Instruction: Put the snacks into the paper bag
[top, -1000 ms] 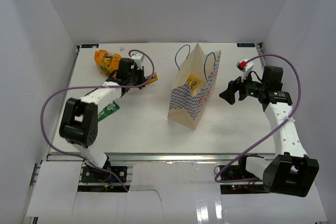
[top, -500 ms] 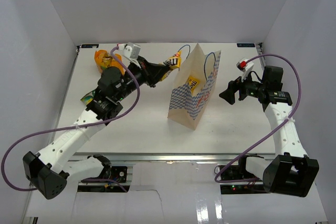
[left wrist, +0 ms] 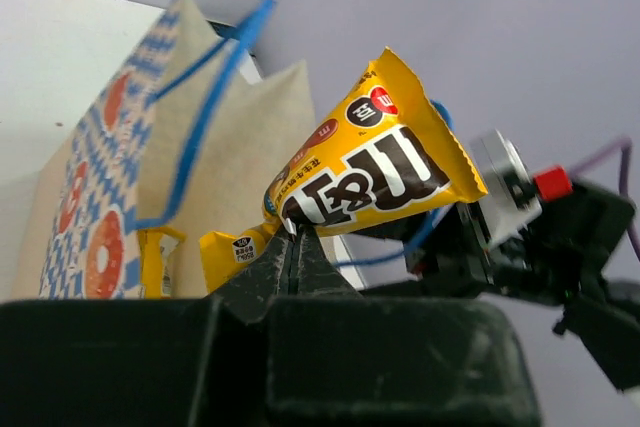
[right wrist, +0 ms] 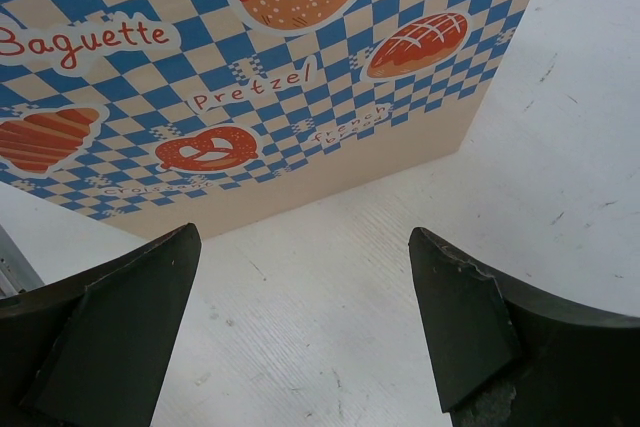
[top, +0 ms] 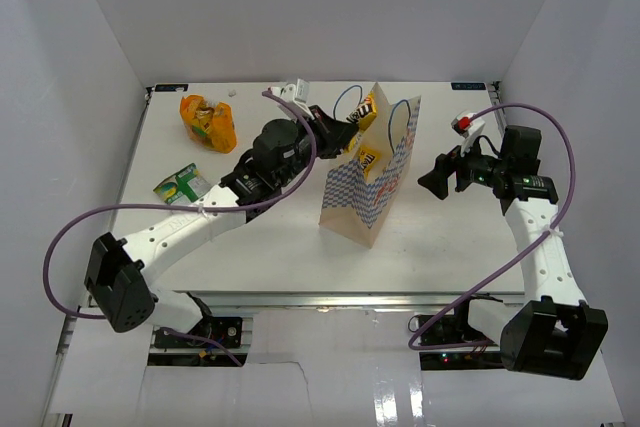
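The paper bag [top: 352, 202] stands upright mid-table, tan with blue checks [right wrist: 300, 77]. My left gripper [top: 349, 134] is shut on a yellow candy pack [top: 366, 107], holding it by its lower edge [left wrist: 297, 235] just above the bag's open top [left wrist: 130, 137]; the pack [left wrist: 370, 172] tilts upward. A second yellow pack [top: 368, 159] lies inside the bag [left wrist: 155, 259]. An orange-yellow crinkly bag [top: 207, 119] and a small green packet [top: 180, 184] lie on the table at the back left. My right gripper [top: 433, 178] is open beside the bag's right face [right wrist: 300, 297], holding nothing.
White walls enclose the table [top: 270, 247] on three sides. The left arm's purple cable [top: 60, 237] loops out over the left edge. The right arm [left wrist: 540, 237] hovers just beyond the bag.
My left arm has swung right from just left of the bag, lifting the yellow pack up to the bag's mouth. The green packet now lies uncovered. The right arm has stayed put.
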You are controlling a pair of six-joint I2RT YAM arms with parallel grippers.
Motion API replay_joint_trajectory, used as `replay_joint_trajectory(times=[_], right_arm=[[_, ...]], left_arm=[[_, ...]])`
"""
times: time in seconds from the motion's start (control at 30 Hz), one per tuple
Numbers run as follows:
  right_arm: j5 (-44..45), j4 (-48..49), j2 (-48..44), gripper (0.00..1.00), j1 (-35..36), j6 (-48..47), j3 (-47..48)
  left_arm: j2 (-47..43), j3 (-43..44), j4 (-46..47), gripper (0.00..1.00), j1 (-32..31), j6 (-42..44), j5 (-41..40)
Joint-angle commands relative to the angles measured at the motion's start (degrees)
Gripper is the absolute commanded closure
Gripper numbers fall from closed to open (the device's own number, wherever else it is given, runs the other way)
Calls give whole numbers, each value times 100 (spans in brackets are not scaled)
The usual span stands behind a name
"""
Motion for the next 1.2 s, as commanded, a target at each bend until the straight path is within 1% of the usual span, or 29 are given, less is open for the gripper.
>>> replay_joint_trajectory(times=[0.0, 0.07, 0.1, 0.13, 0.23, 0.27, 0.33, 0.37, 0.4, 0.5, 0.53, 0.57, 0.6, 0.63, 0.67, 0.7, 0.73, 0.8, 0.83, 0.87, 0.9, 0.93, 0.97, 1.0, 1.03, 1.07, 1.1, 1.13, 1.17], right_arm=[[-68, 29, -141, 9, -30, -21, 99], [-95, 29, -141, 9, -30, -3, 107], [-103, 29, -133, 10, -30, -3, 107], [-121, 20, -132, 10, -30, -21, 125], [-358, -269, -124, 10, -30, -283, 256], [-489, -392, -132, 10, -39, -589, 361], [-911, -840, -124, 10, -22, -977, 476], [-1051, -972, -132, 11, -13, -1335, 529], [-1183, -1121, -124, 11, -13, -1513, 642], [-1702, -1815, -115, 12, 31, -2339, 871], [-1955, -2217, -115, 12, 66, -2559, 1037], [-2088, -2421, -115, 13, 92, -2787, 1126], [-2359, -2641, -115, 13, 145, -3294, 1223], [-2467, -2861, -132, 14, 206, -3525, 1389], [-2546, -3115, -150, 15, 424, -3702, 1460], [-2547, -3109, -185, 15, 601, -3756, 1496], [-2468, -3066, -237, 15, 1229, -3713, 1505], [-2197, -2698, -352, 16, 1812, -3511, 1435], [-2117, -2505, -378, 16, 2285, -3110, 1374], [-1994, -2276, -361, 17, 2490, -2880, 1269], [-1654, -1978, -326, 18, 2718, -2764, 1241], [-1424, -1827, -274, 18, 3216, -2580, 1232], [-1161, -1713, -169, 19, 3456, -2517, 1250], [-653, -1459, -89, 19, 3711, -2439, 1293], [-422, -1326, 94, 19, 4166, -2272, 1355], [-159, -1186, 200, 20, 4379, -2158, 1425], [314, -897, 315, 20, 4625, -2043, 1608], [501, -781, 577, 20, 5071, -1851, 1723], [721, -649, 736, 20, 5293, -1727, 1846]], left_arm=[[74, 302, 232, 100, 3, -754, -924], [242, 504, 232, 99, -6, -851, -776], [382, 540, 223, 96, -6, -895, -714], [427, 558, 232, 86, 2, -1017, -661], [550, 611, 232, 69, 2, -1054, -415], [559, 654, 232, 60, -6, -1045, -345], [551, 690, 223, 51, -15, -1018, -318], [533, 707, 223, 48, -15, -957, -309], [507, 725, 223, 41, -15, -931, -318], [358, 769, 223, 35, -15, -755, -301], [270, 813, 232, 35, -6, -659, -274], [217, 856, 232, 35, -15, -536, -222], [164, 970, 232, 34, -6, -248, -56], [103, 1023, 232, 34, -6, -27, 59], [-63, 1067, 232, 33, -6, 210, 190], [-178, 1077, 232, 32, -6, 682, 296], [-309, 1033, 206, 24, -6, 930, 436], [-819, 902, 101, 10, -15, 1440, 464], [-1012, 805, -239, 7, -15, 1834, 186], [-1197, 778, -486, 7, -15, 2012, -8], [-1546, 734, -724, 6, -6, 2127, -193], [-1741, 647, -1239, 6, -15, 2328, -412], [-1935, 576, -1471, 5, -15, 2356, -884], [-2337, 497, -1838, 5, -6, 2365, -1124], [-2567, 383, -1999, 4, -6, 2305, -1353], [-2796, 139, -2174, 4, -15, 2217, -1912], [-3242, 23, -2507, 3, -6, 2094, -2205], [-3464, -169, -2693, 3, -6, 1719, -2791], [-3675, -171, -2912, 3, -6, 1472, -2796]])
